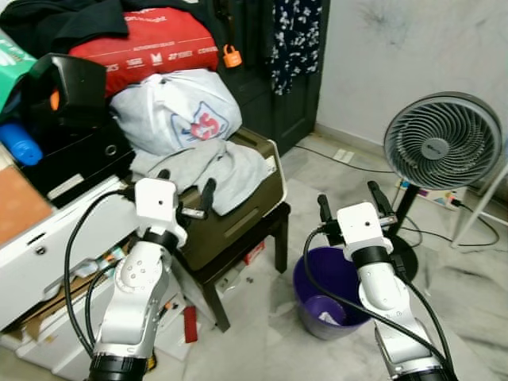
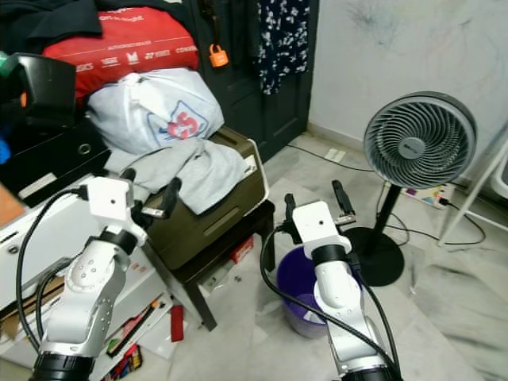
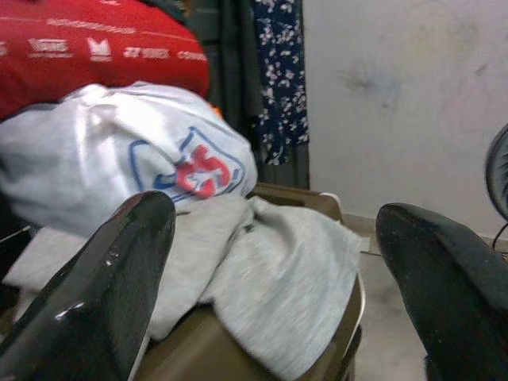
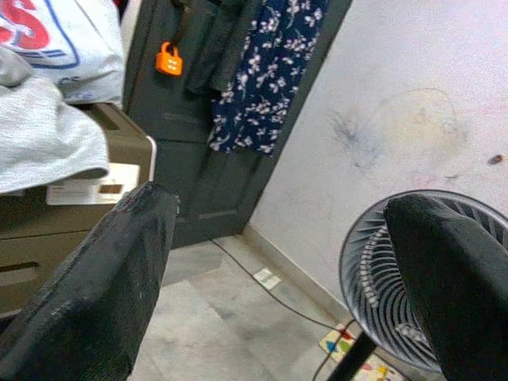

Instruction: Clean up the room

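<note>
At the left, a crumpled light-grey cloth garment (image 1: 208, 171) lies draped over the top of an olive-brown hard-shell case (image 1: 238, 210) that sits on a dark wooden stool (image 1: 252, 252), with a white plastic bag bearing a red-and-blue crest (image 1: 176, 109) piled behind it. The left gripper (image 1: 186, 187) is raised just in front of the garment with its two black fingers spread apart, holding nothing. Further right, the right gripper (image 1: 348, 202), fingers likewise parted and empty, hangs above a round purple plastic bin (image 1: 329, 290) on the marble floor (image 1: 262, 349), near a grey standing fan (image 1: 441, 141).
</note>
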Tool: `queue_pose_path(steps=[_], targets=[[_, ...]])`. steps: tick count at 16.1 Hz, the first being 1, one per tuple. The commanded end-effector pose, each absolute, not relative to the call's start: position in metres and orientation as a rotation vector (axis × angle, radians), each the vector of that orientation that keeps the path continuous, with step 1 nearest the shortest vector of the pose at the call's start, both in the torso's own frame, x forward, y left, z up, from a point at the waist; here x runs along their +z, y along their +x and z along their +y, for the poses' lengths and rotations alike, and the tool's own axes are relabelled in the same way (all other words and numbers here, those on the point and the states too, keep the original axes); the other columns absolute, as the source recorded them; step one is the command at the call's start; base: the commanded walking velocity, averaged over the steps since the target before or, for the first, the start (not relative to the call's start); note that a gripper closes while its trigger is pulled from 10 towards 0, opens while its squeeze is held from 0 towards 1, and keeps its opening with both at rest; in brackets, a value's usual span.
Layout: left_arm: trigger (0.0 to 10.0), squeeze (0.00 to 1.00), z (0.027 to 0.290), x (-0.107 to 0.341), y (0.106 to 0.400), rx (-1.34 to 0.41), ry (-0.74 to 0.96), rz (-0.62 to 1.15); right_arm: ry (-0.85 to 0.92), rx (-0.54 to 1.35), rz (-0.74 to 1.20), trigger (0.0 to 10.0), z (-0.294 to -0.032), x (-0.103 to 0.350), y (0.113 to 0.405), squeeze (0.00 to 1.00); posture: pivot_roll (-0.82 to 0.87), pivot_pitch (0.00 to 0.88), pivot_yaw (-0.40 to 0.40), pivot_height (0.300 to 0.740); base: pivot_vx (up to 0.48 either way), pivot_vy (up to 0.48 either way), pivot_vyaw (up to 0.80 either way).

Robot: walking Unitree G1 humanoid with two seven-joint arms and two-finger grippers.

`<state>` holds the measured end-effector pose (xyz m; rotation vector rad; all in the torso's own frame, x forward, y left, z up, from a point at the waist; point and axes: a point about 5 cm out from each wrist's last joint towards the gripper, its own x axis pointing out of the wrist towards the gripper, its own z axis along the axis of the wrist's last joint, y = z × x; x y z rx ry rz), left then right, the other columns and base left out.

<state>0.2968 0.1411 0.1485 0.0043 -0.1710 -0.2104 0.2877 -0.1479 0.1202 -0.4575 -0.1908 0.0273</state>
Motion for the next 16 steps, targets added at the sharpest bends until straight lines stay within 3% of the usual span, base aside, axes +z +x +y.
queue_pose_path(steps=[1,16], targets=[[10.0,0.0,0.1487,0.1475,0.298,-0.169,0.028,-0.168,-0.464,0.049,-0.206,10.0,-0.1407,0.1241,0.2913,0.0,-0.11,0.012,0.075,0.74,0.0,0.0,0.8],[10.0,0.0,0.1481,0.1463,0.302,-0.113,0.098,-0.186,-0.45,0.044,-0.231,10.0,-0.1404,0.1319,0.3006,0.0,-0.12,0.029,0.071,0.74,0.0,0.0,0.8]])
